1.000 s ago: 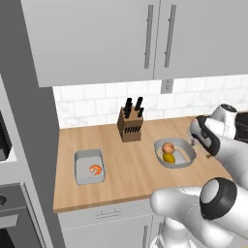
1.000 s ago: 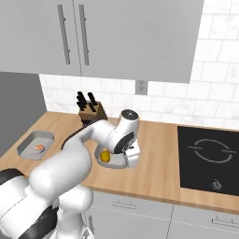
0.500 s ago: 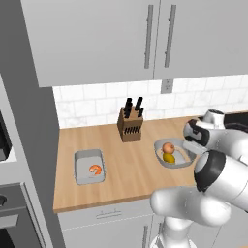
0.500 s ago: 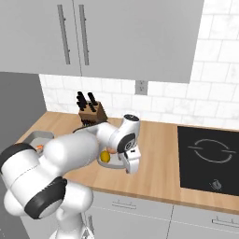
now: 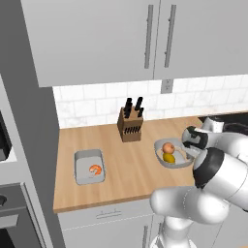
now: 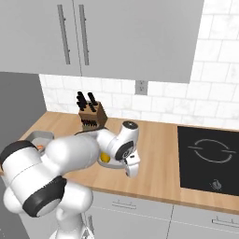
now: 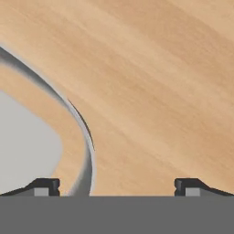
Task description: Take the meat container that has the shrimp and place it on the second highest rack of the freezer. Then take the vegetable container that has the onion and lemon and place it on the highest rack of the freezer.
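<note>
1. While the gripper (image 7: 116,185) hung low over the wooden counter (image 5: 126,179), its two dark fingertips stood wide apart at the bottom of the hand view, released and holding nothing, with the grey rim of the vegetable container (image 7: 84,151) curving up just inside the left tip.
2. At centre right of the left base view, that vegetable container (image 5: 161,161) sat on the counter with the onion (image 5: 168,147) and the lemon (image 5: 169,158) touching inside it.
3. Left of centre in the same view lay the meat container (image 5: 82,162) with the shrimp (image 5: 96,170), well apart from the arm; a knife block (image 5: 129,127) stood between the two trays, nearer the wall.
4. Both trays looked stiff, shallow and light, probably smooth and somewhat slippery, so the thin raised rim seemed the only sensible place to pinch.
5. Because the round fruit could roll, any tray would likely need carrying level.
</note>
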